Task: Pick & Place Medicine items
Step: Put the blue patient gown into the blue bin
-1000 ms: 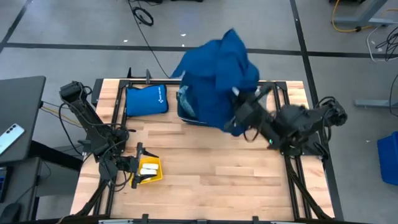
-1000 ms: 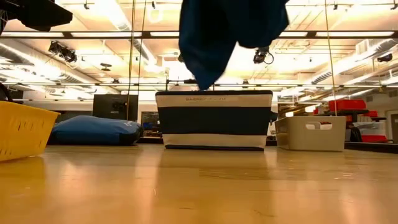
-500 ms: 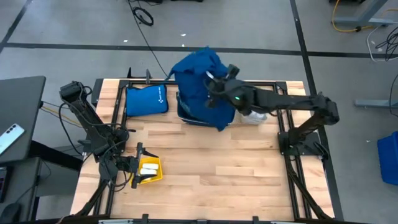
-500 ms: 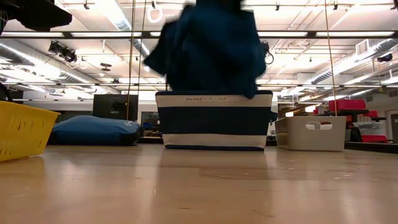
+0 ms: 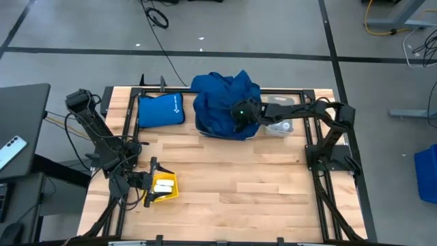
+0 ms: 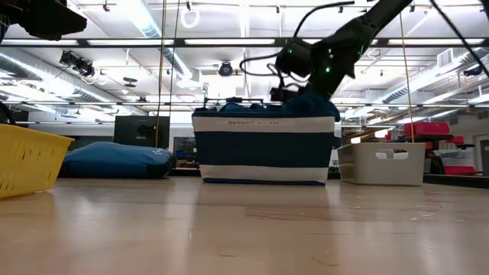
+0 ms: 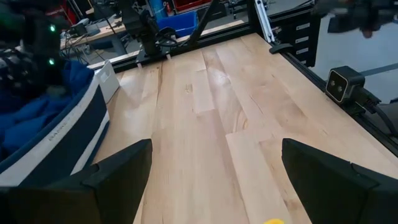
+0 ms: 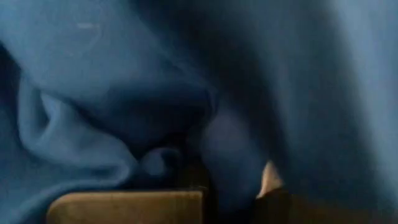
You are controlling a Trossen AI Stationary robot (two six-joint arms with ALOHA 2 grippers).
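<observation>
The right gripper (image 5: 240,113) is reaching over the navy-and-white striped fabric basket (image 6: 263,147) at twelve o'clock on the table, its fingers clenched on the crumpled soft blue cloth (image 5: 222,106) that is filling the basket top. The left gripper (image 5: 151,180), standing released and wide, is waiting at eight o'clock just beside the small yellow plastic tray (image 5: 168,195), where two cream-white oblong medicine packs (image 5: 163,185) are lying. These packs are likely light and fairly stiff; pinching across the short sides should hold them. A flat blue pouch (image 5: 160,110) is lying at eleven o'clock. The basket's white band is carrying lettering, seemingly starting "BASKET", otherwise unreadable.
</observation>
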